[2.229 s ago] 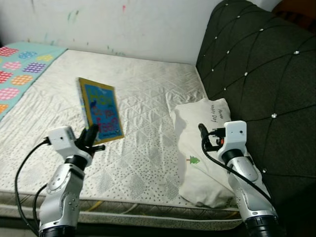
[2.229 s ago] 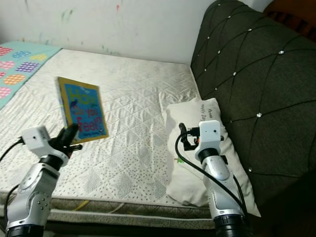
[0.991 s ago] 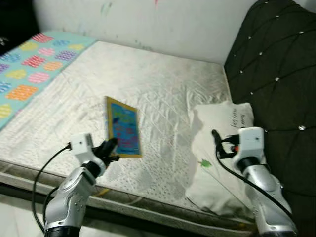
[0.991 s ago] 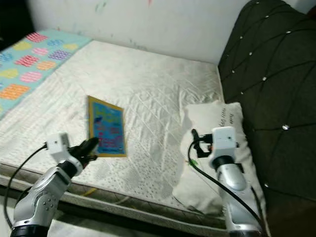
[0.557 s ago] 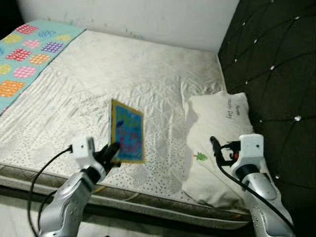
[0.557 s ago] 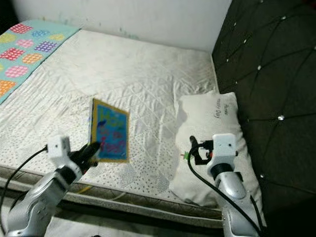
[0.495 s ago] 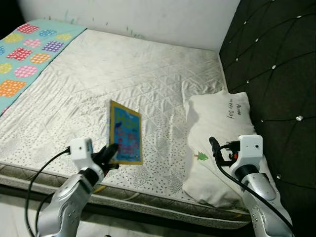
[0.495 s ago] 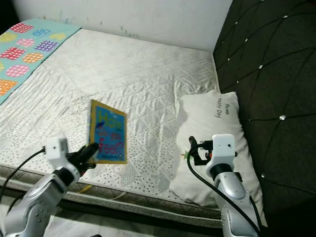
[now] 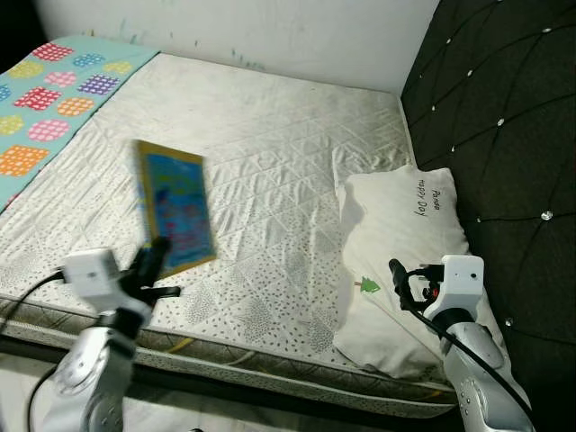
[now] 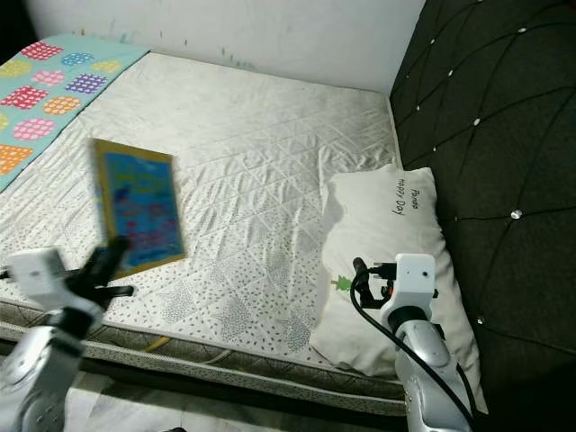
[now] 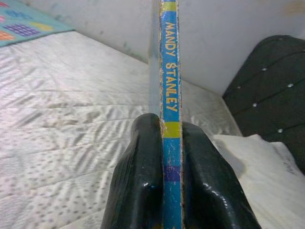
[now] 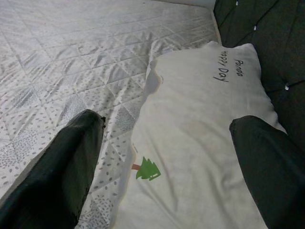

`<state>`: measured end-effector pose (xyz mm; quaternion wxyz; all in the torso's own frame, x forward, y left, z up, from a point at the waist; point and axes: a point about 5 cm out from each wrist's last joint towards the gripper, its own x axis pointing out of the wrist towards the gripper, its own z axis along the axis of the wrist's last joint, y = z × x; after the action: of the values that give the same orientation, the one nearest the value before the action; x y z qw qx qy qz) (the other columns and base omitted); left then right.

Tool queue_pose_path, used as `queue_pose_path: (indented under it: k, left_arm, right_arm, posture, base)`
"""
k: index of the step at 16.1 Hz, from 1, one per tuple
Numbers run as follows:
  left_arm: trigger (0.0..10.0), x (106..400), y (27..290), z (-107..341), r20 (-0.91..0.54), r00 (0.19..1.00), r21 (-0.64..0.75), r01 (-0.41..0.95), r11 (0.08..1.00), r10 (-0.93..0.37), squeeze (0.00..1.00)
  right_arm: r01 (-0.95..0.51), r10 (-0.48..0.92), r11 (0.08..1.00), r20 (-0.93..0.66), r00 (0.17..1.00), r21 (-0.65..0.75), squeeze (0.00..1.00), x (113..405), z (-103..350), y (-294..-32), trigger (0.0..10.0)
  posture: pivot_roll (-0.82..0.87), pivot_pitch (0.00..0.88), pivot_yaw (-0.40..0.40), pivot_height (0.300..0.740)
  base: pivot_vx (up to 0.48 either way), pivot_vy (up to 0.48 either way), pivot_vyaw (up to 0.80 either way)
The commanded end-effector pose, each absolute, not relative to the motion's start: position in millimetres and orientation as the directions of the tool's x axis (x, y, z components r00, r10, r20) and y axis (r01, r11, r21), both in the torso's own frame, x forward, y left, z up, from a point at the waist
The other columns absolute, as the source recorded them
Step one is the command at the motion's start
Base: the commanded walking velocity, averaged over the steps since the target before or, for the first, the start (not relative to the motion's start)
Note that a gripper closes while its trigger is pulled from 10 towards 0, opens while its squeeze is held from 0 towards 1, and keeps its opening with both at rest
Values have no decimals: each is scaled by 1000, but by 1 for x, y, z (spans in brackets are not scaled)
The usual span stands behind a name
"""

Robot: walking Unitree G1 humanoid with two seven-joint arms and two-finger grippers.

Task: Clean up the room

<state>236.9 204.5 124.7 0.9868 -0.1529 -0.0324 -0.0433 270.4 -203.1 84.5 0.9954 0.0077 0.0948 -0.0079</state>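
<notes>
We see our left tool (image 9: 155,261) clamped on the lower edge of a children's book (image 9: 174,210), holding it upright above the near left part of the bed (image 9: 270,180). The book has a blue cover with a yellow border, and it looks blurred in the head views. In the left wrist view both black fingers (image 11: 138,176) press flat against the book on either side, and the spine (image 11: 169,95) runs up between them with the words "MANDY STANLEY" printed on it.

Our right tool (image 9: 402,281) hangs over the near end of a white pillow (image 9: 405,234), its two fingers (image 12: 71,162) spread wide apart with nothing between them. The pillow lies on the right side of the bed, against a dark tufted headboard (image 9: 495,117); it carries a small green tree print (image 12: 147,170) and some dark lettering (image 12: 229,70) near its far end.

The bed is covered by a white quilted sheet, and a teal blanket with coloured patches (image 9: 49,99) lies at its far left. A pale wall (image 9: 252,31) stands behind the bed.
</notes>
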Motion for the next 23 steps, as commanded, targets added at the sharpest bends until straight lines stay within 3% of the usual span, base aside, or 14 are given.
queue_pose_path:
  k: [1, 4, 10, 14, 16, 23]
  left_arm:
    - [10000, 231, 202, 136, 123, 989, -251, 112, 962, -83, 0]
    - [10000, 226, 201, 131, 105, 992, -252, 94, 963, -70, 0]
    - [10000, 235, 210, 125, 35, 998, -282, -38, 959, 50, 0]
    - [10000, 234, 212, 127, 21, 1000, -289, -1, 957, 7, 0]
    - [10000, 232, 214, 129, 43, 999, -228, 15, 974, -5, 0]
    - [10000, 235, 210, 128, 42, 998, -262, 45, 964, -35, 0]
  right_arm:
    - [23, -19, 1000, -180, 984, 20, 0, 273, 86, -204, 10000]
    - [16, -10, 999, -180, 984, 31, 0, 277, 85, -201, 10000]
    - [10, -4, 999, -172, 985, 31, 0, 284, 83, -197, 10000]
    - [15, -9, 999, -148, 989, 35, 0, 284, 91, -197, 10000]
    - [18, -12, 999, -138, 990, 40, 0, 283, 93, -197, 10000]
    - [-8, 15, 998, -119, 993, 57, 0, 283, 98, -191, 10000]
  posture:
    - [6, 71, -87, 740]
    - [18, 61, -92, 740]
    - [21, 34, -89, 740]
    - [22, 29, -87, 740]
    - [20, 21, -88, 740]
    - [16, 36, -91, 740]
  base:
    - [0, 0, 0]
    - [0, 0, 0]
    - [0, 0, -800]
    - [0, 0, -800]
    - [0, 0, -800]
    - [0, 0, 0]
